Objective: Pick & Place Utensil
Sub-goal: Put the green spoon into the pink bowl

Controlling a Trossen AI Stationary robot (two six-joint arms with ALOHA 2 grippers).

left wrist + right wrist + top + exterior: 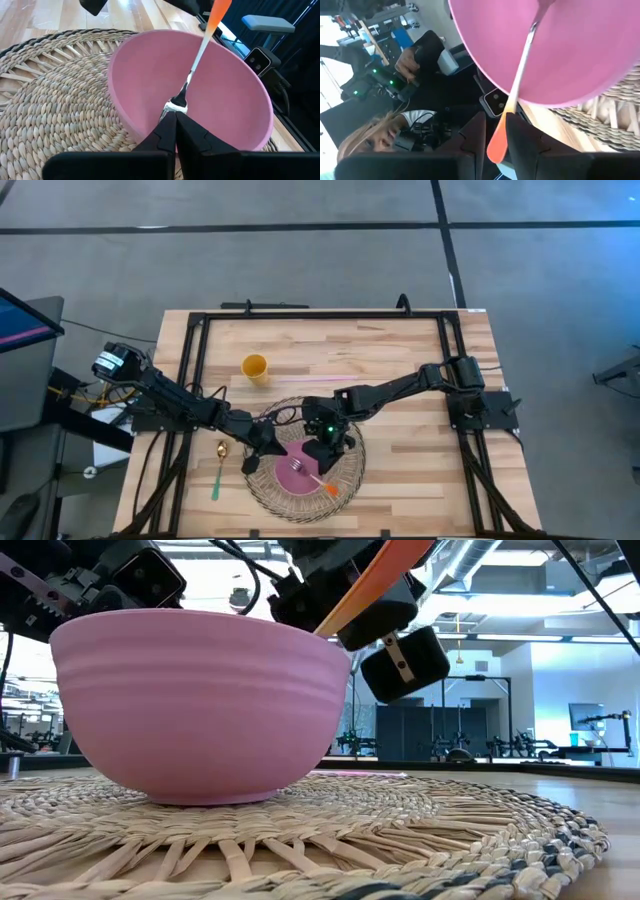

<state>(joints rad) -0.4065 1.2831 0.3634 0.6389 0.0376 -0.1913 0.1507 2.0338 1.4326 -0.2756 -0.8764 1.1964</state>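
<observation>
From the left, we saw a spoon [219, 463] lying on the table [420, 460], and the left gripper [256, 463] with fingers together on a fork's neck in the pink bowl on the mat [345, 478]. Right of it, the right gripper [325, 452] was part open just clear of the orange handle of the fork [315, 476], whose head sat inside the bowl.

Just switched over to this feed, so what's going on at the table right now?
The right gripper is part open just clear of an orange-handled fork, with the tines down inside the pink bowl on the woven mat. The left gripper sits shut on the fork's neck. A green-handled spoon lies on the table beside the mat.
</observation>
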